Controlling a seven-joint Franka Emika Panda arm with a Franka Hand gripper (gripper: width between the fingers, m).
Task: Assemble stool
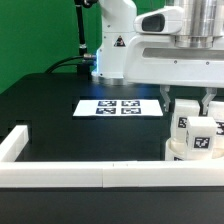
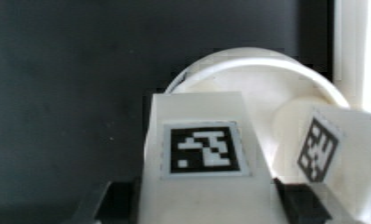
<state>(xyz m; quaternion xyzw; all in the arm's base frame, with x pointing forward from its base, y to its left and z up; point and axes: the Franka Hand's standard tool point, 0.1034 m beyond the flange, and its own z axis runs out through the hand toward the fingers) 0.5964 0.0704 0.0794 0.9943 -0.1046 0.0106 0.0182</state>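
Observation:
The round white stool seat (image 1: 184,151) lies at the exterior view's right, just behind the front rail. Three white blocky legs with square tags stand up from it: one leg (image 1: 186,122) on the left, a second leg (image 1: 204,138) close beside it on the right and a third at the far right. My gripper (image 1: 194,103) comes down from above onto them. In the wrist view my gripper (image 2: 217,205) has its dark pads (image 2: 136,200) against both sides of the near leg (image 2: 207,150). The second leg (image 2: 335,146) stands beside it, with the seat (image 2: 253,72) behind. A third leg is in view at the exterior view's right edge.
The marker board (image 1: 120,107) lies flat on the black table at mid-table. White border rails run along the front (image 1: 90,176) and the left side (image 1: 14,145). The robot's base (image 1: 118,45) stands at the back.

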